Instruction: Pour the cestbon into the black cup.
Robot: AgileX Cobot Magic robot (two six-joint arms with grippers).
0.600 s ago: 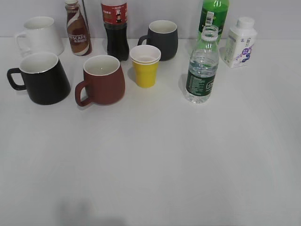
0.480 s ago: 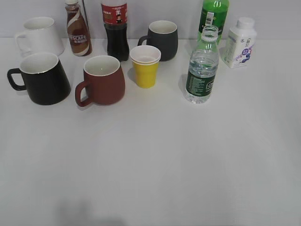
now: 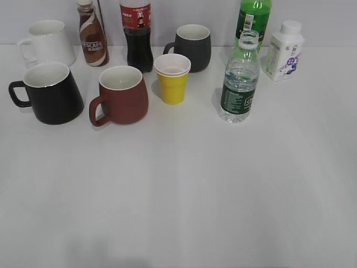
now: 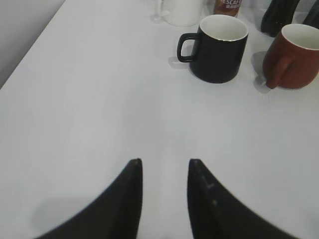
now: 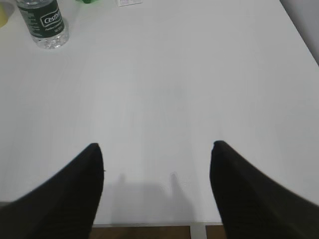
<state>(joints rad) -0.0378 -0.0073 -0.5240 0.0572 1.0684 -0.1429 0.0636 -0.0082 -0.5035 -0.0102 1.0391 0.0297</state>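
Note:
The cestbon point(image 3: 240, 78), a clear uncapped bottle with a dark green label, stands upright at right of centre; it also shows in the right wrist view point(image 5: 44, 24) at top left. The black cup point(image 3: 51, 92), glossy with a white inside, stands at the left, handle pointing left; it also shows in the left wrist view point(image 4: 219, 47). My left gripper point(image 4: 164, 162) is open and empty over bare table, well short of the cup. My right gripper point(image 5: 157, 146) is wide open and empty near the table's front edge. Neither gripper shows in the exterior view.
A reddish-brown mug point(image 3: 121, 95), a yellow cup point(image 3: 172, 78), a dark grey mug point(image 3: 192, 47), a white mug point(image 3: 47, 42), a coffee bottle point(image 3: 92, 34), a cola bottle point(image 3: 137, 34), a green soda bottle point(image 3: 253, 17) and a white milk bottle point(image 3: 285, 50) stand along the back.
A faint shadow at the table's front left edge is still there. The bottles and mugs have not moved.

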